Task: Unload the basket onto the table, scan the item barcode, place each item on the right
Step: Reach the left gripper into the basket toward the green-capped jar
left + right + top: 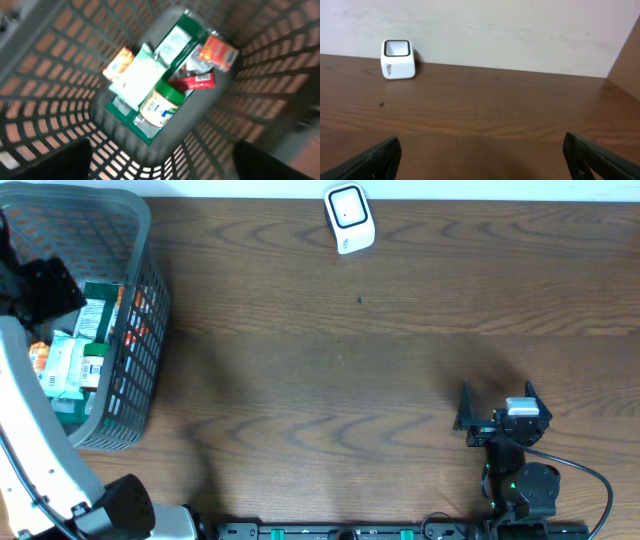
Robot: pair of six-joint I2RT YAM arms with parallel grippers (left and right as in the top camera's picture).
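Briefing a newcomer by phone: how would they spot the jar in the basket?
Find the grey mesh basket at the left end of the table. Inside, the jar lies on a flat green packet. It alone is round, with a green lid and white label.

Overhead straight down, left wrist into basket (60, 75), right wrist facing scanner (398, 59)

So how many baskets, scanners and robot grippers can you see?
basket: 1
scanner: 1
grippers: 2, the left gripper and the right gripper
Total: 4
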